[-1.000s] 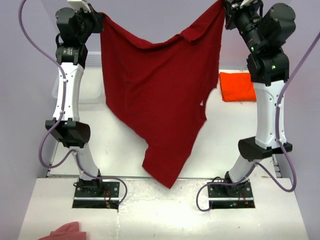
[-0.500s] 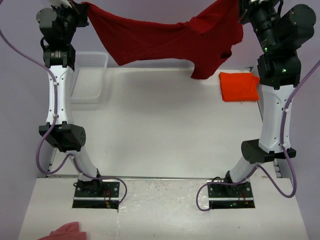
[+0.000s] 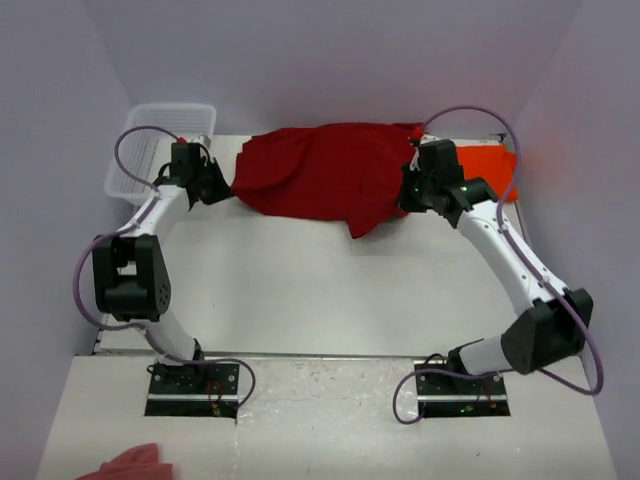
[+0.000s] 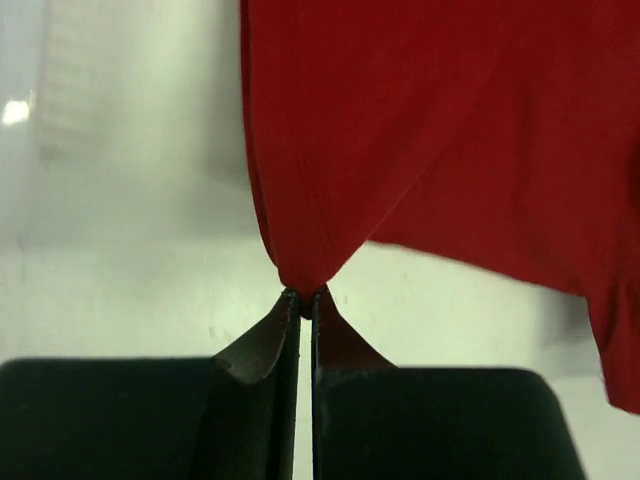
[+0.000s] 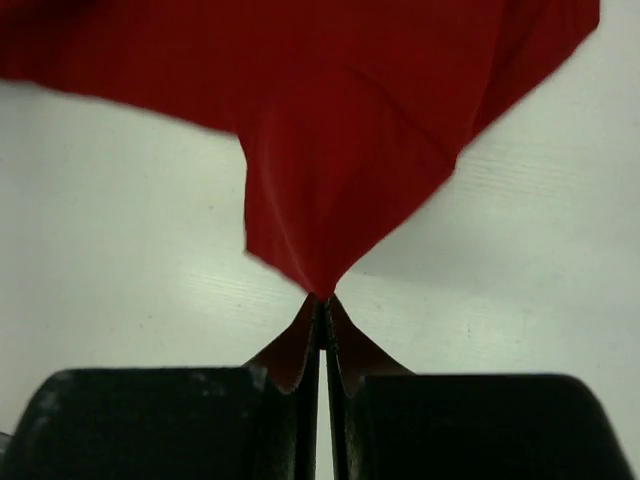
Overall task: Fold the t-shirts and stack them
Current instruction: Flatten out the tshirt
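Note:
The dark red t-shirt [image 3: 325, 178] lies spread and rumpled across the far part of the white table [image 3: 320, 290]. My left gripper [image 3: 226, 186] is shut on its left edge, low over the table; the pinched cloth [image 4: 300, 270] bunches right at the fingertips. Over on the other side, my right gripper [image 3: 404, 196] is shut on the shirt's right edge, where a point of cloth [image 5: 318, 275] sits between the pads. The orange t-shirt [image 3: 497, 158] lies at the far right, partly hidden behind the right arm.
A clear plastic bin [image 3: 150, 150] stands at the far left corner, just behind my left arm. A pale pink cloth scrap [image 3: 132, 464] lies at the near left edge by the arm bases. Purple walls close in the table on three sides.
Both arms have swung down and forward from high up, carrying the red shirt from hanging in the air to lying across the far table. Both grips stayed shut on it.

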Controlling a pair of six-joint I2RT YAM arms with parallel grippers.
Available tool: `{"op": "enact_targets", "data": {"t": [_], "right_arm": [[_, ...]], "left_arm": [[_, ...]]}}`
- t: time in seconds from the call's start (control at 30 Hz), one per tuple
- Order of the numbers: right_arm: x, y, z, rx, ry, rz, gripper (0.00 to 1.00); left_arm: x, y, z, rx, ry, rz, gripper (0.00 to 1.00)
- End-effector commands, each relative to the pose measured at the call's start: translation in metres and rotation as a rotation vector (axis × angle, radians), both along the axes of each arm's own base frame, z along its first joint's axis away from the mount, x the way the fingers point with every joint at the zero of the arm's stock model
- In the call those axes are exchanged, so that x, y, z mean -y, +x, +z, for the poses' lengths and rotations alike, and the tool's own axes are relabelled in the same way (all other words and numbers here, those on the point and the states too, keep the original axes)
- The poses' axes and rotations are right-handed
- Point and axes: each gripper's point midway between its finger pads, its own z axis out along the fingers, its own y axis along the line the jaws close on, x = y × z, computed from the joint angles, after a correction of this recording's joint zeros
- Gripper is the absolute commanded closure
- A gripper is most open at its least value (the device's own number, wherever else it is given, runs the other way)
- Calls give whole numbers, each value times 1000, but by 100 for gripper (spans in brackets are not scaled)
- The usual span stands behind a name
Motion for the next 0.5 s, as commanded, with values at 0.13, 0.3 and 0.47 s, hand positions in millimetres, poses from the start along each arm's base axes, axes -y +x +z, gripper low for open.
{"op": "enact_targets", "data": {"t": [0.13, 0.3, 0.47], "right_arm": [[40, -59, 63, 122, 105, -262, 100], [54, -95, 31, 87, 80, -292, 100], [67, -119, -8, -9, 26, -331, 100]], "left_arm": [[26, -77, 63, 74, -12, -42, 100], [17, -108, 28, -71, 52, -47, 100], [17, -137, -2, -155, 53, -56, 100]]}}
